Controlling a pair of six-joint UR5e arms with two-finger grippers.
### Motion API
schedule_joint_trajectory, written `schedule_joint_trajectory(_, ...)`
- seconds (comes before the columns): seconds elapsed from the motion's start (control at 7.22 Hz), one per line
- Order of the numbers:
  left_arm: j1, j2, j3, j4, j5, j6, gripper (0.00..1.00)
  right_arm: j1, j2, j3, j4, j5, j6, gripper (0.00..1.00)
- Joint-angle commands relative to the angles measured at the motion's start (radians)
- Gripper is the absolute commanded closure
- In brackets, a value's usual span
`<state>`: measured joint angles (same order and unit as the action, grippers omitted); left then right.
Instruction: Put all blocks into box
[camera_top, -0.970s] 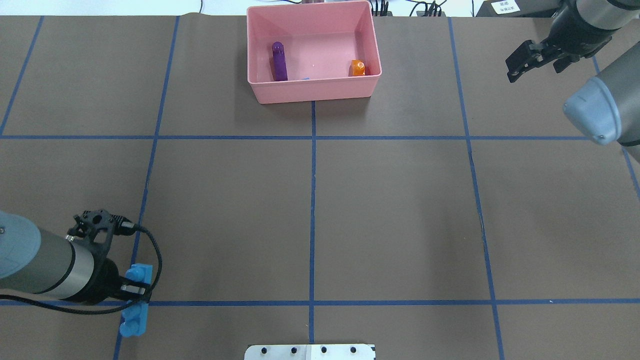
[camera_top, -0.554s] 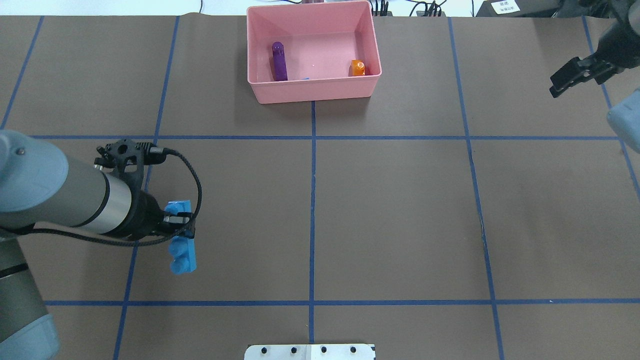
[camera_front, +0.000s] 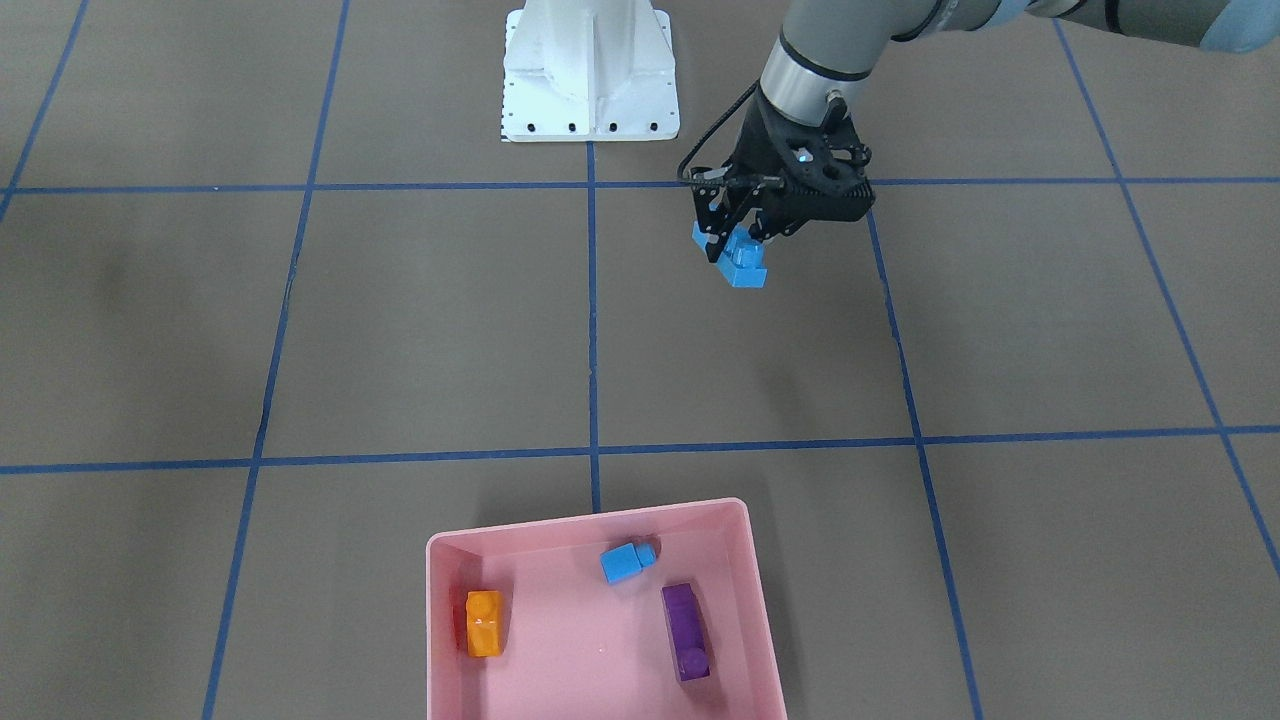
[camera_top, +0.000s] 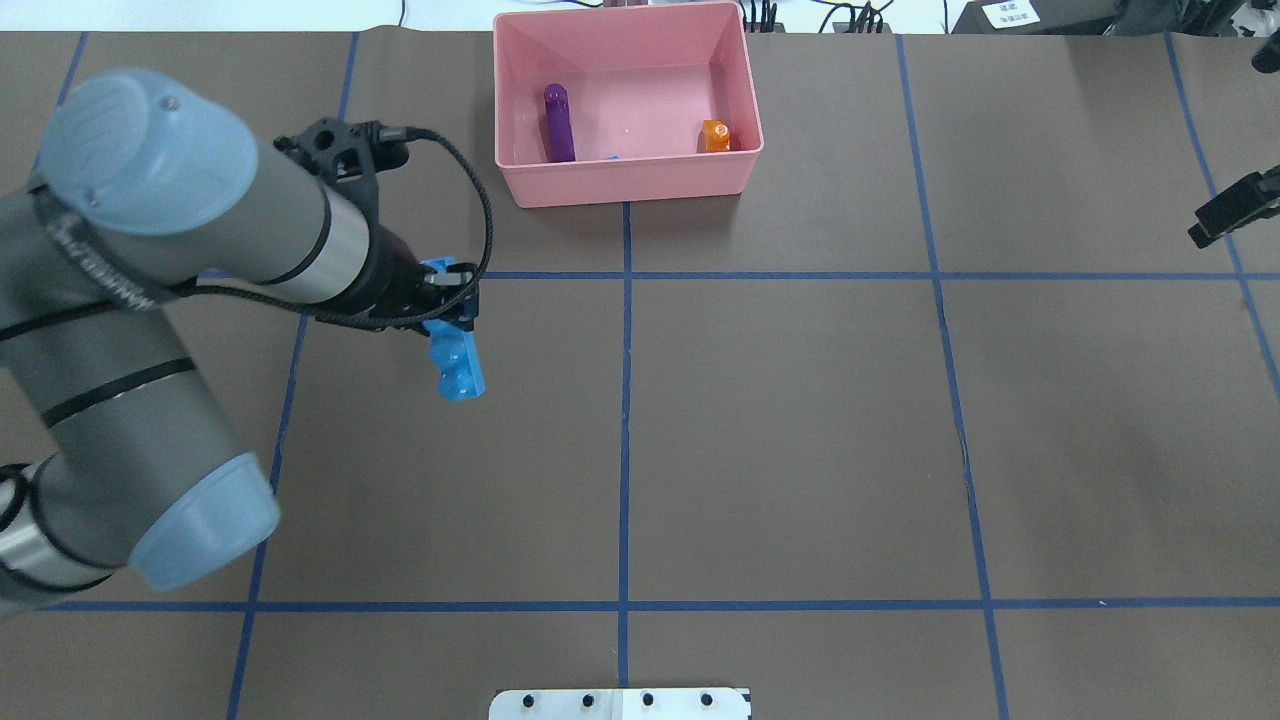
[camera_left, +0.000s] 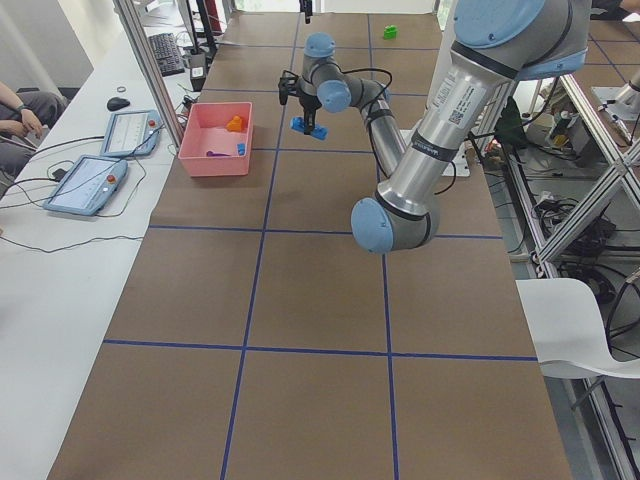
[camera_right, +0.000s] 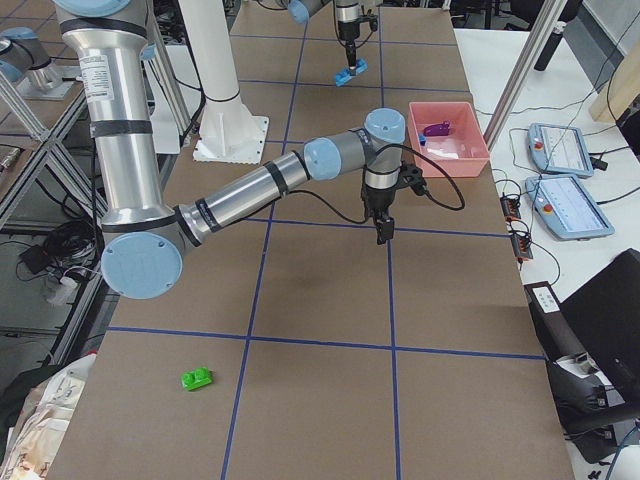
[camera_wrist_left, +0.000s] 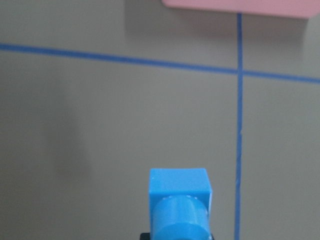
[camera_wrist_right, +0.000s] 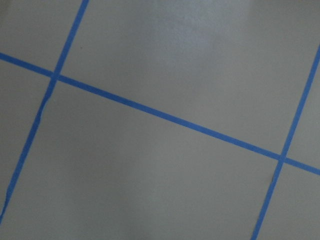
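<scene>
1. Brown surface (camera_top: 800, 450) with a blue tape grid; pink box (camera_top: 625, 188) at its far edge, centre.
2. Left tool (camera_top: 452, 303) clamped on the long blue block (camera_top: 458, 360), held above the surface, short of the box.
3. Purple block (camera_top: 558, 120), orange block (camera_top: 714, 135) and small blue block (camera_front: 626, 562) lie inside the box.
4. Green block (camera_right: 197, 378) on the surface, well apart from the box.
5. Right tool (camera_right: 383, 230): cannot tell how far open.

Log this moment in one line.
left gripper: shut on long blue block, above table, short of box | box holds: purple block, orange block, small blue block | green block: on table | right gripper: unclear
</scene>
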<state>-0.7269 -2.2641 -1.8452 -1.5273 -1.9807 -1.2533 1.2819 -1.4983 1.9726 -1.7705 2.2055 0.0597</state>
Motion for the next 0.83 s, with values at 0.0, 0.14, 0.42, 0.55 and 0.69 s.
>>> schedule_joint_trajectory(0.0, -0.073, -0.27, 0.368, -0.002, -0.001, -0.012, 1.0, 0.028, -0.112, 0.011, 0.063, 0.029, -0.053, 0.02)
schedule_joint_trajectory(0.14, -0.104, -0.351, 0.523, -0.026, -0.001, -0.015, 1.0, 0.033, -0.173, 0.009, 0.125, 0.034, -0.055, 0.02)
schedule_joint_trajectory(0.42, -0.141, -0.518, 0.849, -0.161, 0.0, -0.082, 1.0, 0.043, -0.284, 0.008, 0.251, 0.057, -0.055, 0.02)
schedule_joint_trajectory(0.55, -0.141, -0.563, 0.971, -0.254, 0.002, -0.133, 1.0, 0.051, -0.331, 0.008, 0.294, 0.069, -0.057, 0.02)
schedule_joint_trajectory(0.69, -0.138, -0.6, 1.07, -0.311, 0.013, -0.165, 1.0, 0.056, -0.371, 0.011, 0.328, 0.071, -0.057, 0.02)
